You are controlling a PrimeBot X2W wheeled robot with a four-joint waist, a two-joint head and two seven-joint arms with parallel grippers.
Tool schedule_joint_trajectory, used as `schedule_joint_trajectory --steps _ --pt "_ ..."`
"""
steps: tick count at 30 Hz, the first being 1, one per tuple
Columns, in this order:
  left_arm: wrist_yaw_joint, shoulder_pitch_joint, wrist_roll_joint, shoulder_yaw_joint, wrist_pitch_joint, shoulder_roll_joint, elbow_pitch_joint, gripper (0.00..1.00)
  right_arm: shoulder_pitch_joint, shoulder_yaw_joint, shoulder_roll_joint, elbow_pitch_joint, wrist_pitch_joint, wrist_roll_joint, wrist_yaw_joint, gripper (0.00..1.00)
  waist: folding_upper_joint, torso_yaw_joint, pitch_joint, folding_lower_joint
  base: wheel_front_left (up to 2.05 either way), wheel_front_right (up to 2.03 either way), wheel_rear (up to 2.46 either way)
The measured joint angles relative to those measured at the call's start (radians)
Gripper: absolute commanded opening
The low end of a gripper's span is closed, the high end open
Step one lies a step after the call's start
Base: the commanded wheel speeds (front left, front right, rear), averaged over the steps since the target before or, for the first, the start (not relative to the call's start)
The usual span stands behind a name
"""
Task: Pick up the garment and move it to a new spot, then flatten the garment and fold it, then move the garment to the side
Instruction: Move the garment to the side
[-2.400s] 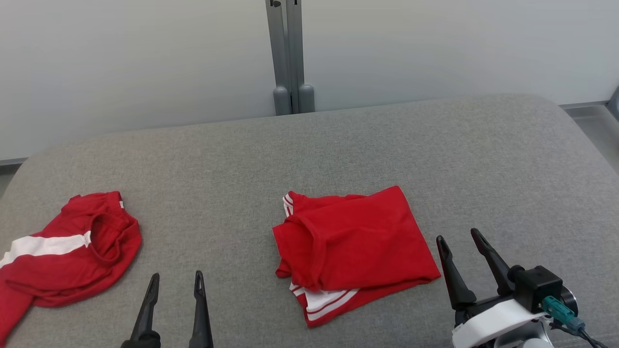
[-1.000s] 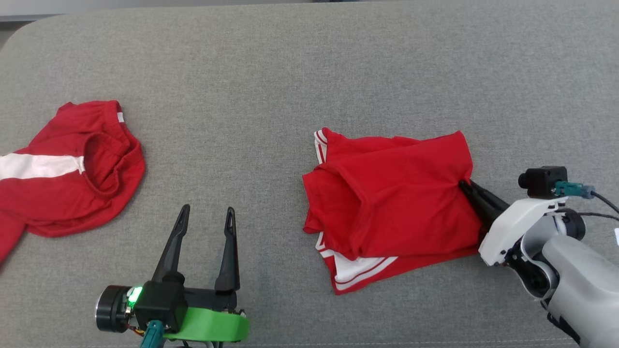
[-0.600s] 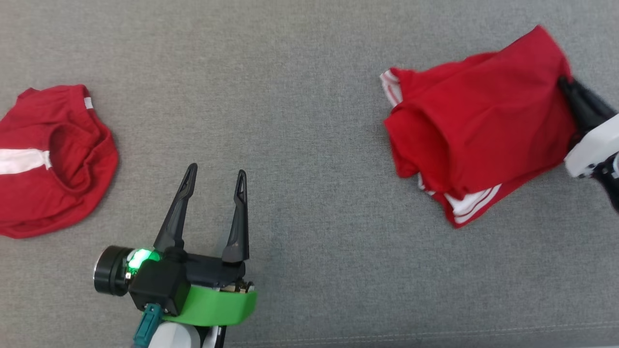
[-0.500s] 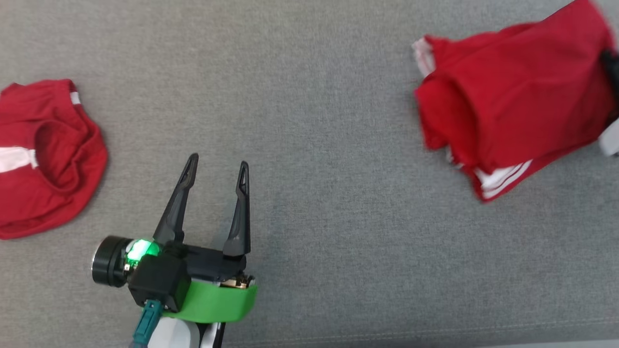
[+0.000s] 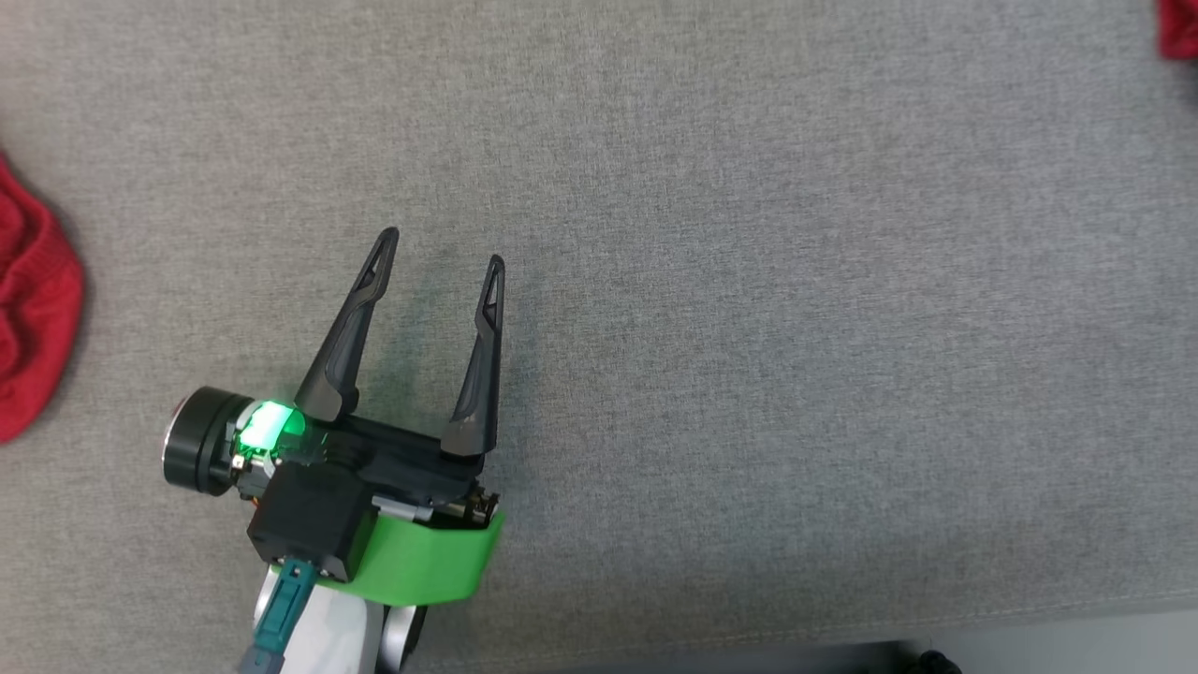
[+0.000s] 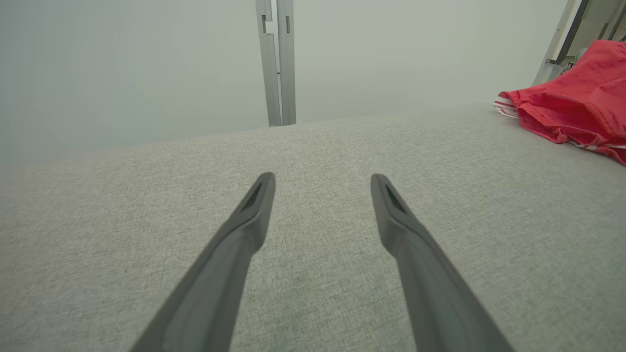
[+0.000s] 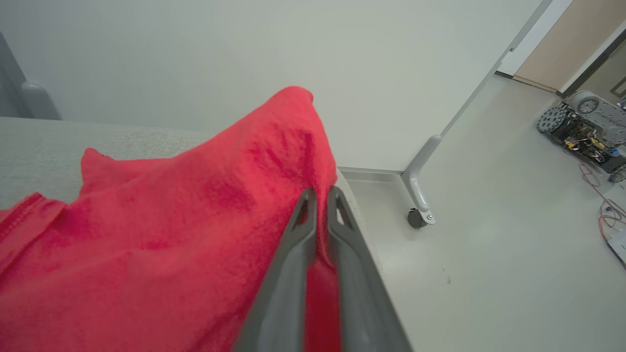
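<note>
The folded red garment (image 7: 171,210) with white stripes fills the left of the right wrist view, and my right gripper (image 7: 320,195) is shut on its edge near the grey surface's right end. From the left wrist view the garment (image 6: 577,107) lies at the far right of the surface. A sliver of it (image 5: 1181,28) shows at the head view's top right corner. My left gripper (image 5: 440,253) hovers open over bare grey fabric, nothing between its fingers; its fingers (image 6: 254,210) point toward the back wall.
A second red garment (image 5: 28,309) lies at the left edge of the grey padded surface (image 5: 749,328). A grey post (image 6: 276,63) stands behind the surface. Beyond its right end are floor, a caster leg (image 7: 418,195) and a small wheeled machine (image 7: 587,127).
The right gripper has dragged the folded garment rightward, nearly out of the head view. The head camera has tilted down and shifted. The left gripper stays open.
</note>
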Motion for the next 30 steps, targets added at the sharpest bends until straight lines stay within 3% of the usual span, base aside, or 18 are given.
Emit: schedule_joint_trajectory --steps 2,5,9,15,20,30 --pt "-0.005 -0.008 0.005 0.002 0.000 0.003 -0.003 1.00 -0.022 -0.033 -0.013 0.012 -0.003 -0.033 0.000 0.00 0.0000 0.000 0.022 0.0000 0.00 0.00 0.00" --pt "-0.008 -0.018 0.005 0.006 0.000 0.004 -0.006 1.00 -0.046 -0.076 -0.009 0.040 -0.003 -0.068 0.000 1.00 0.0000 0.001 0.053 0.0000 0.00 0.00 0.00" --pt "-0.008 -0.027 0.005 0.003 0.000 0.004 0.001 1.00 -0.064 -0.103 0.029 0.064 -0.003 -0.159 0.000 1.00 0.0000 0.012 0.074 0.0000 0.00 0.00 0.00" --pt "0.002 -0.028 -0.008 0.002 0.000 0.002 0.016 1.00 -0.017 -0.120 0.172 0.031 -0.003 -0.252 0.000 1.00 0.0000 0.024 0.042 0.0000 0.00 0.00 0.00" --pt "0.018 -0.014 -0.019 0.000 0.000 0.000 0.025 1.00 0.080 -0.128 0.317 -0.038 -0.003 -0.264 0.000 1.00 0.0000 0.027 -0.029 -0.0001 0.00 0.00 0.00" --pt "0.044 0.076 -0.036 0.005 0.000 -0.001 0.049 1.00 0.282 -0.120 0.534 -0.217 -0.004 -0.288 0.000 1.00 -0.0001 0.025 -0.206 -0.0002 0.00 0.00 0.00"
